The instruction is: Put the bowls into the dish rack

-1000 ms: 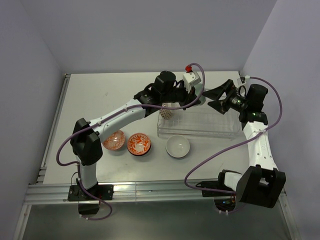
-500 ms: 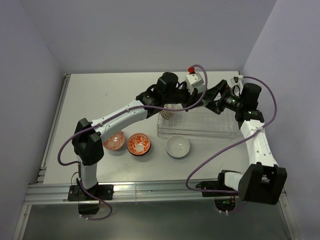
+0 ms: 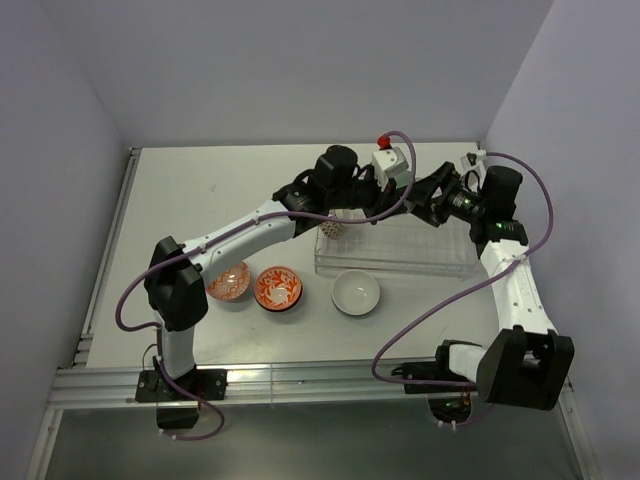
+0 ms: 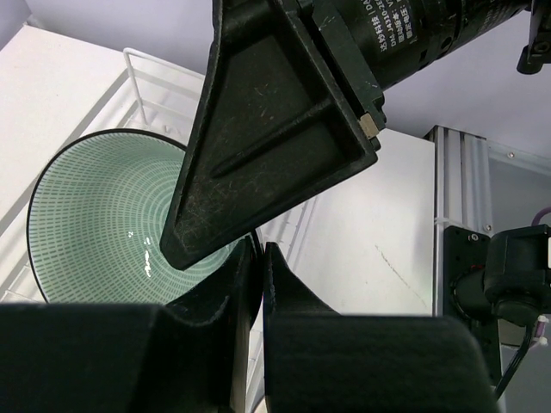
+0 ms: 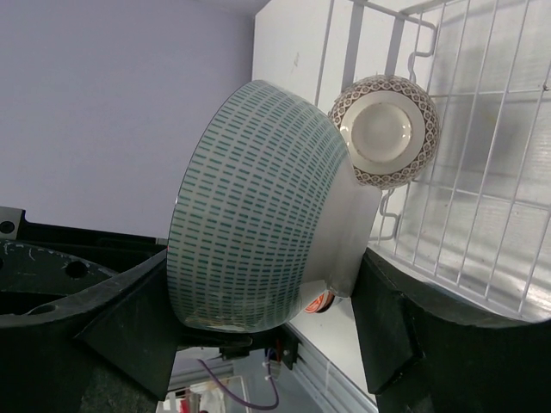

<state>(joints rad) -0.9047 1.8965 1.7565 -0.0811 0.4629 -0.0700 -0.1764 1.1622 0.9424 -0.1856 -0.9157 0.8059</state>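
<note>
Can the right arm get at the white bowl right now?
Probably not yet: the right claw straddles the green bowl, which the left claw pinches by the rim. The white bowl itself sits uncovered beside the rack.

pale green bowl [image 5: 258, 206]: teal dashes | cream bowl [image 5: 385, 131]: brown lattice band | orange-red bowl [image 3: 278, 288]: white pattern | white bowl [image 3: 356, 293]: plain

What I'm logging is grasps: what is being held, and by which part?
The pale green bowl. The left gripper pinches its rim; the right gripper appears to clamp it from mouth to foot.
</note>
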